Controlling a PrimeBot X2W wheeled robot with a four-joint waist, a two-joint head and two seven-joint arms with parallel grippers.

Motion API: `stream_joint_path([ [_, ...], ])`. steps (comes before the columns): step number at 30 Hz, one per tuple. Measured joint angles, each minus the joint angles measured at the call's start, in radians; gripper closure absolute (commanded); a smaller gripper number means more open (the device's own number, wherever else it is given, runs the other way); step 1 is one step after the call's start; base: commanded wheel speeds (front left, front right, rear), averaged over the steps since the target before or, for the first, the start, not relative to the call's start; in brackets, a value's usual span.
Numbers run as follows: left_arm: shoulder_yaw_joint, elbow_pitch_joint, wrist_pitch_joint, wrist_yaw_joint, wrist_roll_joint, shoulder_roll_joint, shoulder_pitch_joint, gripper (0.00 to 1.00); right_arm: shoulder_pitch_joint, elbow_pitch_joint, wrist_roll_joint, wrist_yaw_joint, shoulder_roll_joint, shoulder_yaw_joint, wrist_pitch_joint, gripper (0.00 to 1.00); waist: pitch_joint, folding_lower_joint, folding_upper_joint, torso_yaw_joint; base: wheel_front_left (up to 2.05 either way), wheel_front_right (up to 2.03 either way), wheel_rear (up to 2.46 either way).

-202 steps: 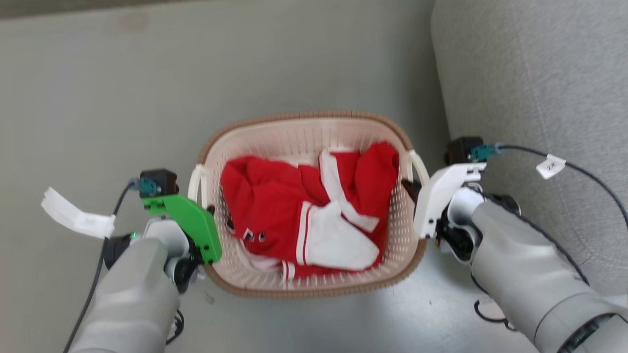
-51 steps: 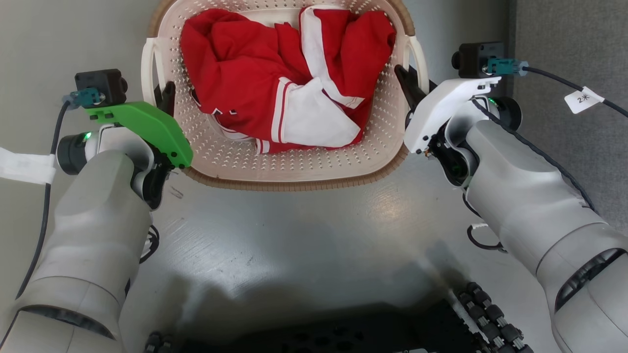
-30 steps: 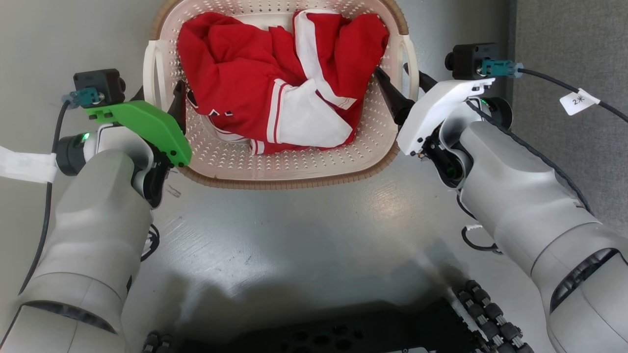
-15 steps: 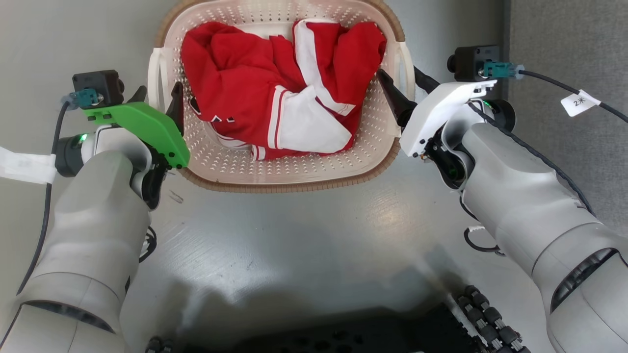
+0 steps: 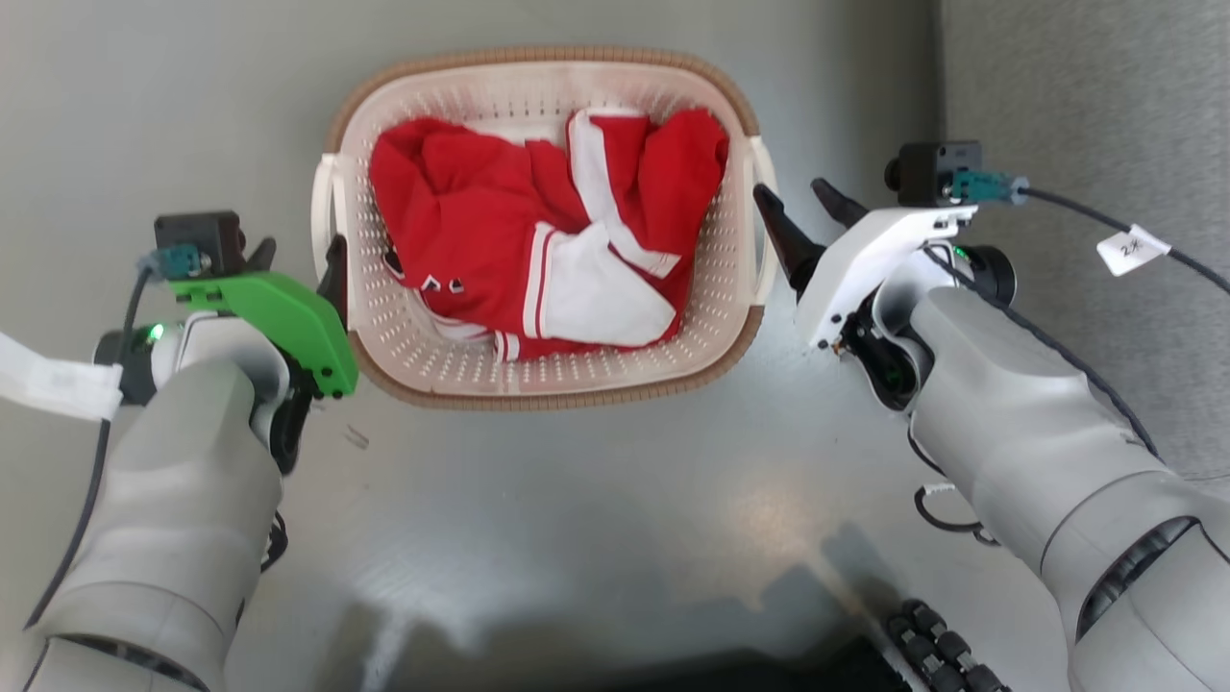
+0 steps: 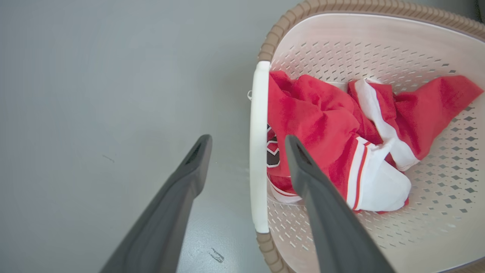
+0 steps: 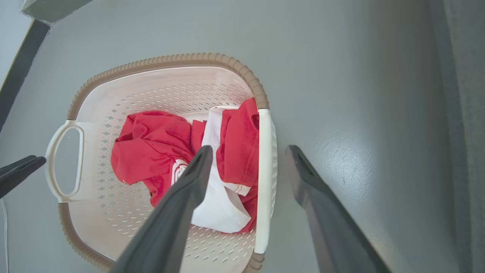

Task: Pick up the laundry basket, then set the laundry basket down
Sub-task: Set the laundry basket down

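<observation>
The laundry basket (image 5: 538, 56) stands on the grey floor, cream and perforated with a brown rim. A red and white garment (image 5: 500, 240) lies crumpled inside it. My left gripper (image 5: 299, 258) is open beside the basket's left handle (image 5: 327, 211). In the left wrist view that handle (image 6: 259, 151) runs between the two spread fingers of the left gripper (image 6: 247, 142), untouched. My right gripper (image 5: 803, 213) is open by the right handle (image 5: 764, 216). The right wrist view shows the right gripper (image 7: 249, 151) spread over that handle (image 7: 265, 170), apart from it.
A grey upholstered surface (image 5: 1086, 96) rises along the right side. My own dark base with black rollers (image 5: 947, 649) shows at the bottom. A dark baseboard (image 7: 19, 64) runs at the far left of the right wrist view. Bare floor (image 5: 173, 106) lies left of the basket.
Both grippers have opened and drawn back from the basket's handles. The head camera has shifted, so the basket sits lower and smaller in that view.
</observation>
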Motion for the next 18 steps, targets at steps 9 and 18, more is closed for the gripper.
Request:
stream_joint_path([
  [9, 0.011, -0.035, -0.018, -0.001, -0.003, -0.002, 0.053, 0.00, 0.032, -0.018, -0.009, 0.000, 0.000, 0.004, -0.009, 0.00, -0.108, -0.0001, 0.0000, -0.008, 0.00, 0.00, 0.00],
  [18, 0.051, -0.130, -0.018, -0.001, -0.013, 0.007, 0.104, 0.00, 0.043, -0.080, -0.053, 0.000, -0.038, -0.081, -0.009, 0.00, -0.221, -0.0001, 0.0000, -0.011, 0.00, 0.00, 0.00],
])
